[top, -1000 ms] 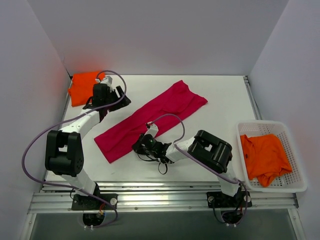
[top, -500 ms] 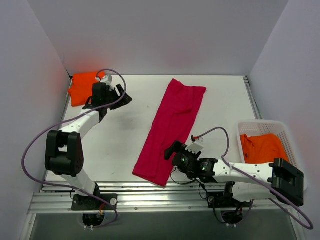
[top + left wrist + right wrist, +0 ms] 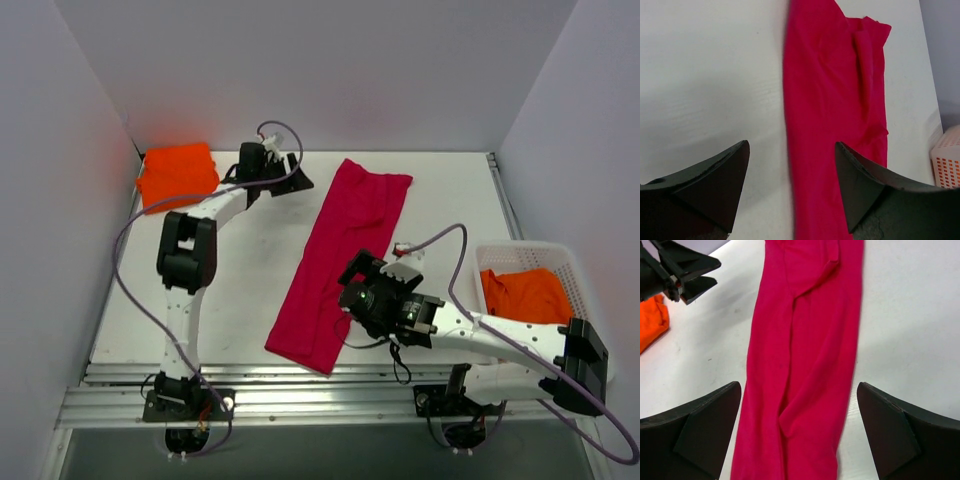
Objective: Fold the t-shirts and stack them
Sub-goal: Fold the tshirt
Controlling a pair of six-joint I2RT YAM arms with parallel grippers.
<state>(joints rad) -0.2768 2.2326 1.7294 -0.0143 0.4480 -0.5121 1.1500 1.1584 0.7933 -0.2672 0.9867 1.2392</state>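
Observation:
The crimson-pink t-shirt lies folded into a long narrow strip, running from the table's back middle to its front edge. My left gripper hovers open just left of the strip's far end; the left wrist view shows the shirt beyond its open fingers. My right gripper stands open over the strip's near half, with the cloth below its wide jaws and nothing gripped. A folded orange t-shirt rests in the back left corner. Another orange t-shirt lies crumpled in the basket.
The white mesh basket stands at the table's right edge, and its corner shows in the left wrist view. Grey walls close in the back and sides. The left gripper shows at the top left of the right wrist view.
The right gripper opened and let go of the crimson shirt, which swung from a diagonal into a near-lengthwise strip. The left arm moved right, from the orange stack to the strip's far end.

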